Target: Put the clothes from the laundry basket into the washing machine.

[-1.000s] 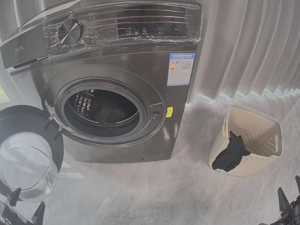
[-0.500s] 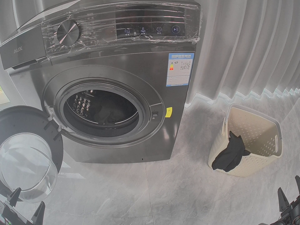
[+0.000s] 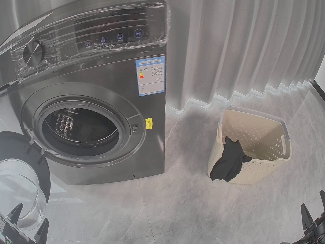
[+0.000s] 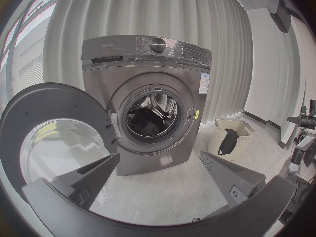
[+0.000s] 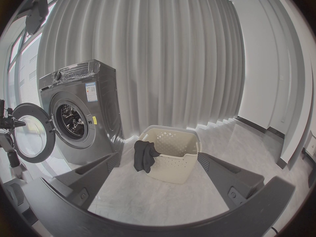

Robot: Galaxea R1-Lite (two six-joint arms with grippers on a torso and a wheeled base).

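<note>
A grey front-loading washing machine stands at the left, its round door swung open to the left. Dark clothes lie inside the drum. To its right on the floor sits a cream laundry basket with a black garment draped over its near rim. My left gripper hangs low at the bottom left, open and holding nothing. At the bottom right my right gripper is also open, short of the basket and the garment.
White curtains hang behind the machine and basket. Grey tiled floor lies open between the machine, the basket and me. The open door juts out close to my left gripper.
The head view has swung to the right, so machine and basket sit further left in the picture. Both grippers have swung along with it and stay open. The garment has not moved.
</note>
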